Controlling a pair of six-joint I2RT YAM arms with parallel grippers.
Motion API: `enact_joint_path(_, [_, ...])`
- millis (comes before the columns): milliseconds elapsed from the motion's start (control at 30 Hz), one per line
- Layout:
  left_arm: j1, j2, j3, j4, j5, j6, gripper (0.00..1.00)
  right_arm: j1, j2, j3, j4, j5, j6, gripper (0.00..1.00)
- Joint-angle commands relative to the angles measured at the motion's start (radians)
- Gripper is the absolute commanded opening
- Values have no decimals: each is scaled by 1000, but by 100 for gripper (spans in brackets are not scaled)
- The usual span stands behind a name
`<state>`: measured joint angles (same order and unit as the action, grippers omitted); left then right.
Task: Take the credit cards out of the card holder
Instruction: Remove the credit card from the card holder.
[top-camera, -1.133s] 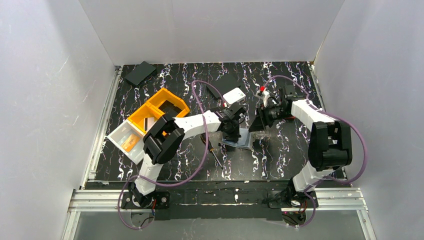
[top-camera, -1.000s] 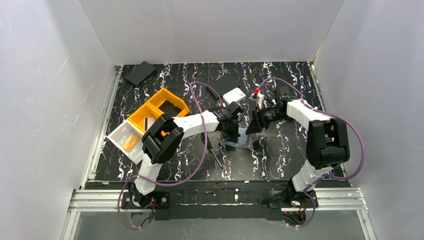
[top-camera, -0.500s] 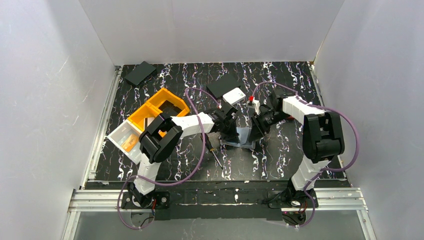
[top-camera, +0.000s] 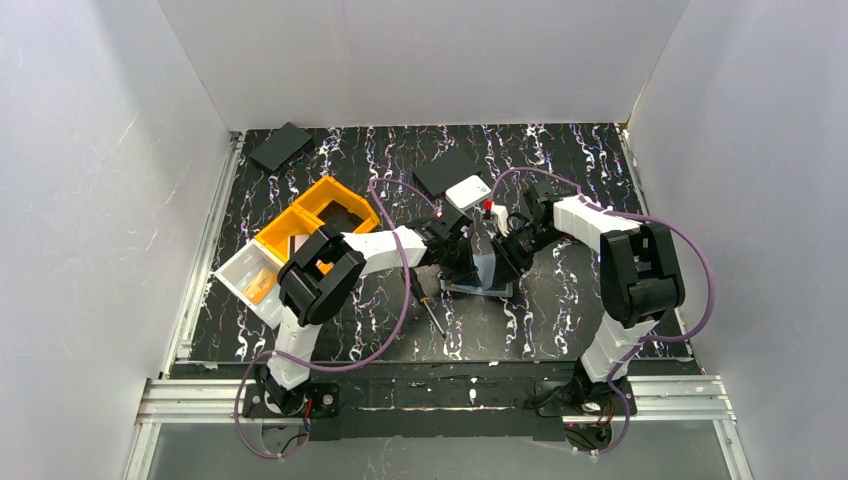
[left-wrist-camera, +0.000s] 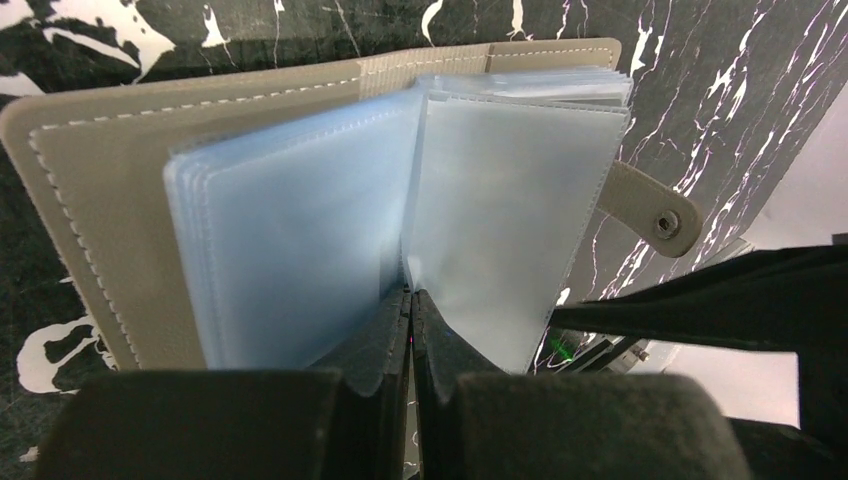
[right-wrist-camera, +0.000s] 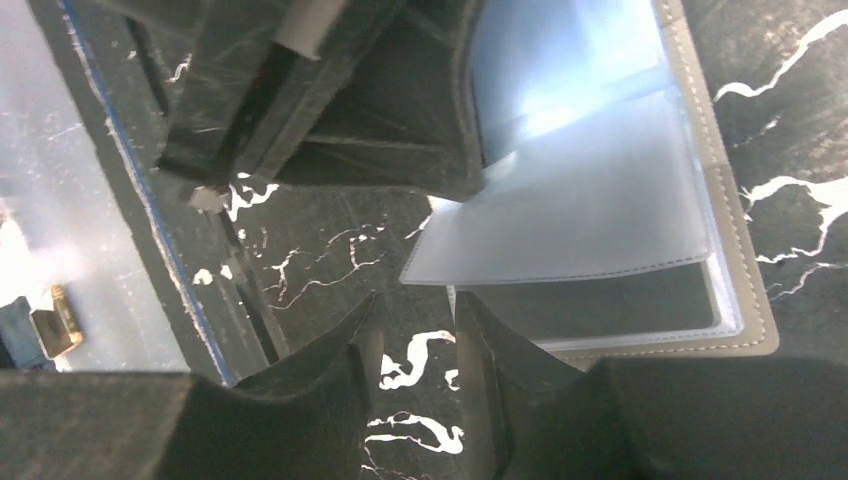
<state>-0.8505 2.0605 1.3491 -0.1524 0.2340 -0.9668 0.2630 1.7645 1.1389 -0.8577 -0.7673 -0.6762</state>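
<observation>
The card holder (top-camera: 487, 272) lies open in the middle of the worktop (top-camera: 560, 310), pressed at its fold by the left hand (left-wrist-camera: 410, 310) (fingers together), while the right hand (right-wrist-camera: 415, 325) has swung in from the right, fingers apart but narrowing beside the corner of a clear sleeve (right-wrist-camera: 570, 220), likely readying the first pull.

We see a black marbled bench (top-camera: 560, 300) bearing the open card holder (top-camera: 487, 272), a screwdriver (top-camera: 432, 315) beside it, orange bins (top-camera: 318, 215) and a white bin (top-camera: 245, 275) at left, a white box (top-camera: 467, 191) and a black slab (top-camera: 445, 172) behind
</observation>
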Motion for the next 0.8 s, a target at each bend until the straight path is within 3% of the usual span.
enact_joint_path(0, [1,-31,-40,-30,1,3,0,10,-12,-21,116,76,104,40])
enact_joint_path(267, [7,-56,-86,44,37,-14,1,29,-4,-42,178,46,138,42])
enact_joint_path(467, [19,-141,-168,168,50,-32,11,31,26,-42,201,4,166,44])
enact_joint_path(767, [25,-196,-182,163,36,18,24,31,60,-40,212,-65,213,49])
